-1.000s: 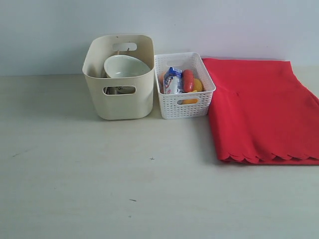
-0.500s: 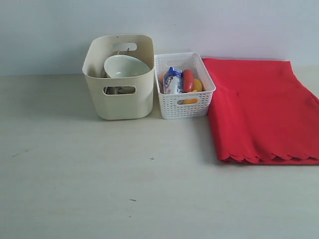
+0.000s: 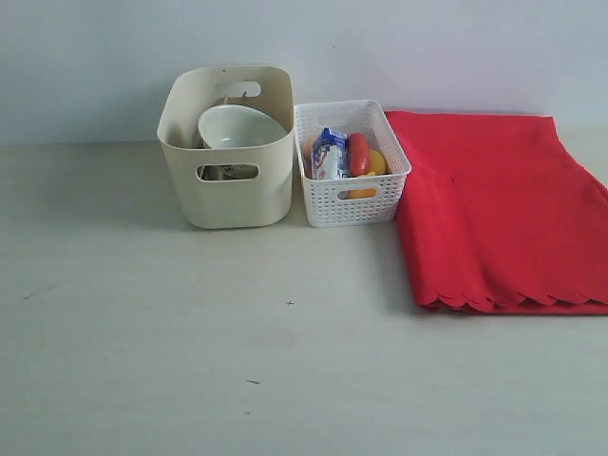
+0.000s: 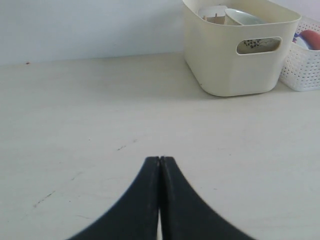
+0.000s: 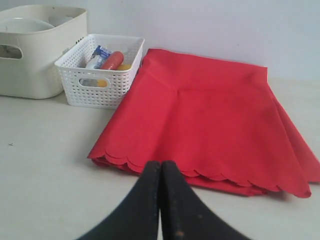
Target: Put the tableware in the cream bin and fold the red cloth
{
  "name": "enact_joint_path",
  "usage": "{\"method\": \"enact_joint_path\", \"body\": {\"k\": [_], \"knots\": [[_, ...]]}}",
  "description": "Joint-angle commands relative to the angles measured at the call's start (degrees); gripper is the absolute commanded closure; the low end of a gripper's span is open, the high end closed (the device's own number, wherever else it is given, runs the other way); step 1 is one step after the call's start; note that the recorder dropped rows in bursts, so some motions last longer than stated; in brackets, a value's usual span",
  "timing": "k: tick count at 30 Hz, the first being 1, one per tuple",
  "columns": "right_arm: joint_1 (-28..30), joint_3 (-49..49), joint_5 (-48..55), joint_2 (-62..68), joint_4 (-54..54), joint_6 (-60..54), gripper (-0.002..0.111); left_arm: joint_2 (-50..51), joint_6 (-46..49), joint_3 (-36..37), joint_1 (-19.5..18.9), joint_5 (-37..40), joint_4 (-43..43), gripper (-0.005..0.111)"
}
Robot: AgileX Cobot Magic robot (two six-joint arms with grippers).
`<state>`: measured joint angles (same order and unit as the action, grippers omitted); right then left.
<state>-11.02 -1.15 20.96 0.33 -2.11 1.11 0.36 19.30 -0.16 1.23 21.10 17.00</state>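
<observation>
The cream bin (image 3: 228, 147) stands at the back of the table with a white bowl (image 3: 239, 126) tilted inside it; other tableware lies under the bowl, mostly hidden. The left wrist view shows the same cream bin (image 4: 235, 50) and bowl (image 4: 242, 16). The red cloth (image 3: 494, 209) lies folded flat at the right, its scalloped edge toward the front; the right wrist view shows the cloth (image 5: 210, 115) too. My left gripper (image 4: 159, 160) is shut and empty over bare table. Just short of the cloth's scalloped edge, my right gripper (image 5: 160, 165) is shut and holds nothing. Neither arm shows in the exterior view.
A white lattice basket (image 3: 350, 161) with a milk carton (image 3: 329, 154), a sausage (image 3: 358, 152) and other food stands between the bin and the cloth, touching the cloth's left edge. A pale wall runs behind the table (image 3: 190, 332).
</observation>
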Motion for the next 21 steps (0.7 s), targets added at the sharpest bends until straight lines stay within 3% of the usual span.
{"method": "enact_joint_path", "body": {"k": [1, 21], "knots": [[1.51, 1.15, -2.29, -0.33, -0.51, 1.51, 0.108, -0.36, -0.1, 0.16, -0.16, -0.26, 0.14, 0.107], [2.74, 1.15, -3.32, -0.33, -0.76, 2.03, 0.108, -0.36, -0.1, 0.16, -0.16, -0.26, 0.14, 0.107]]}}
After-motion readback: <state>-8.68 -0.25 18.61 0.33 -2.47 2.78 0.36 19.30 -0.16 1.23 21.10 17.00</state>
